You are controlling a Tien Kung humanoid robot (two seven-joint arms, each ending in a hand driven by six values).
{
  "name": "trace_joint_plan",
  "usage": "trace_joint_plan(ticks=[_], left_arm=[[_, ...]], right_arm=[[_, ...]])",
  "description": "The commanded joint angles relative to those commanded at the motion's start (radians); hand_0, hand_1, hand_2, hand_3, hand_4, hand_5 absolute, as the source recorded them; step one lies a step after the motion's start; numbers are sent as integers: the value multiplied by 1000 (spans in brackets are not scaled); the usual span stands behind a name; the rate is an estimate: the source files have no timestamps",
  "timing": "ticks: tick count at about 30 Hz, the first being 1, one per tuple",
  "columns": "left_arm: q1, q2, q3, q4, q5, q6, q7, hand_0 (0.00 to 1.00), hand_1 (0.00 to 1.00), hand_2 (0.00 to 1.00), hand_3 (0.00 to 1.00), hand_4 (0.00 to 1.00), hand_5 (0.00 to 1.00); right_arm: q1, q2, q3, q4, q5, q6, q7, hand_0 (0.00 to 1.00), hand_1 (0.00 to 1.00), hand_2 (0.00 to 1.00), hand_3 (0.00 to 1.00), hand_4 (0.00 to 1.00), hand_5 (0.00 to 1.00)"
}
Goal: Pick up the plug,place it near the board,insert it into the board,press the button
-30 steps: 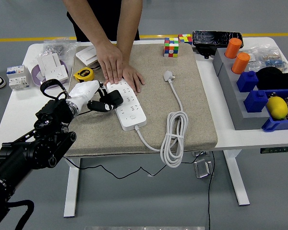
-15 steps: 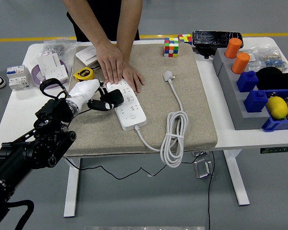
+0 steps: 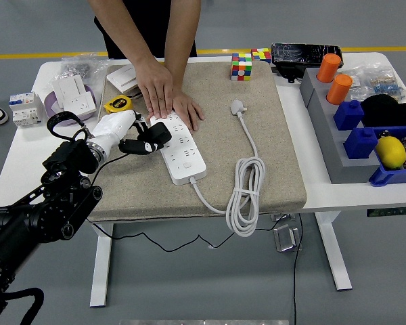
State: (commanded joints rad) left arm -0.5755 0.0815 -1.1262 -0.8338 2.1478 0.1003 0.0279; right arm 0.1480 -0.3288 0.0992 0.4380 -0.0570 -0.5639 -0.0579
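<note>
A white power strip point(image 3: 179, 150) lies at an angle on the tan mat point(image 3: 257, 122). Its own cable coils at the mat's front right and ends in a white plug point(image 3: 237, 106) lying loose. My left hand point(image 3: 132, 139), in a white glove, is shut on a black plug point(image 3: 155, 134) held over the strip's left edge near its far half. A person's two hands point(image 3: 164, 96) press flat on the strip's far end. My right arm does not show.
A yellow tape measure point(image 3: 118, 105) and white sockets point(image 3: 74, 95) sit at the back left. Two colour cubes point(image 3: 242, 66) stand at the mat's far edge. A grey rack point(image 3: 325, 135) with orange cylinders, blue blocks and a lemon point(image 3: 391, 152) fills the right side.
My left hand has shifted slightly up with the black plug, staying over the strip's left edge. The person's hands have not moved.
</note>
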Motion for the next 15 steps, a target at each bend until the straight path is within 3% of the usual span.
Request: trace_joint_plan(ticks=[9,15], left_arm=[[91,36,-91,-145,6,21,3,651,703,521,307,553,427],[117,47,-112,-126,12,62,-10,635,700,520,305,562,417]], right_arm=[[-7,3,8,0,-2,1,-1,980,874,813,824,998,998],[-10,4,9,0,-2,1,-1,980,874,813,823,998,998]])
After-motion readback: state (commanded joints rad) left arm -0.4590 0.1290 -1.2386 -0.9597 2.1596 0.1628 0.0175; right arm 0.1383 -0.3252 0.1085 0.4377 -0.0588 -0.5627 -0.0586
